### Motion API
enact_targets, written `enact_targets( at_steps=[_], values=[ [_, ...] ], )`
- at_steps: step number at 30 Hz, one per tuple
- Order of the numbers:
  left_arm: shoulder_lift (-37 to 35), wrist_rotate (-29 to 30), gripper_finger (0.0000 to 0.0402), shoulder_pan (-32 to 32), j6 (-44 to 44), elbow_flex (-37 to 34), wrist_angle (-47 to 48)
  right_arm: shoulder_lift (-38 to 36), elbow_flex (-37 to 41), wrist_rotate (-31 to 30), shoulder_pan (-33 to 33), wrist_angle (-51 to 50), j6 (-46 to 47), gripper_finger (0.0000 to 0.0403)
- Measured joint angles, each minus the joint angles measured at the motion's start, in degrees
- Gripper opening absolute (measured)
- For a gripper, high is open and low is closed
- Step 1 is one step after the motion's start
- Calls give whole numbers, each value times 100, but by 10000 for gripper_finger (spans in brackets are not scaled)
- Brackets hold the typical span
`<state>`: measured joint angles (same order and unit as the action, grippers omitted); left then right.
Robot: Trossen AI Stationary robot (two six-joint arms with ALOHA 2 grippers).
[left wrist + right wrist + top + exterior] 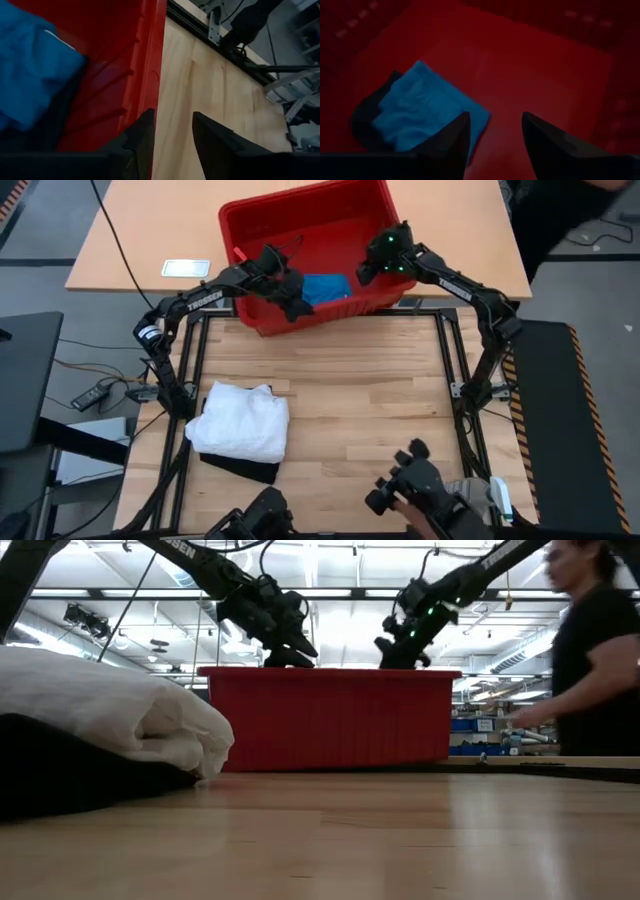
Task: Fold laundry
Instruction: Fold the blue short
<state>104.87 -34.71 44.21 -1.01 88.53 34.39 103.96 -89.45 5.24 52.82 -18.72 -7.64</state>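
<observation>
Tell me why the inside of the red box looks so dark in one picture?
In the right wrist view the camera looks down into the red basket, where its walls shade the blue cloth. In the high view the same basket is brightly lit. In the low view bright ceiling lights glare behind it, and the near tabletop looks blurry.

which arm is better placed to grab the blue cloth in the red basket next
Probably the right. The right gripper hangs open inside the red plastic basket, facing the small bright blue cloth. The left gripper straddles the basket's near wall.
</observation>
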Motion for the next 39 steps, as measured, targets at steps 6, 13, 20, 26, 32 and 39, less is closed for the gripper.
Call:
enact_targets(
  at_steps=[6, 13, 20, 26, 32, 39],
  values=[
    [-1, 77, 141, -6, -79, 2, 72, 703, -37, 931, -164, 447, -49, 217],
    [-40, 97, 141, -86, -1673, 15, 486, 1481, -194, 713, -408, 888, -279, 287],
    [-404, 508, 141, 25, -2101, -42, 536, 2110, -575, 660, -460, 385, -301, 338],
    [-786, 1731, 142, 272, -1998, -69, 368, 2557, -833, 774, -422, 220, -272, 319],
    [-1025, 2553, 142, 443, -1226, -56, 251, 2682, -982, 753, -400, 119, -141, 226],
    [-1177, 2520, 142, 699, -586, -59, 275, 2365, -1220, 848, -349, -17, 194, 46]
  ],
)
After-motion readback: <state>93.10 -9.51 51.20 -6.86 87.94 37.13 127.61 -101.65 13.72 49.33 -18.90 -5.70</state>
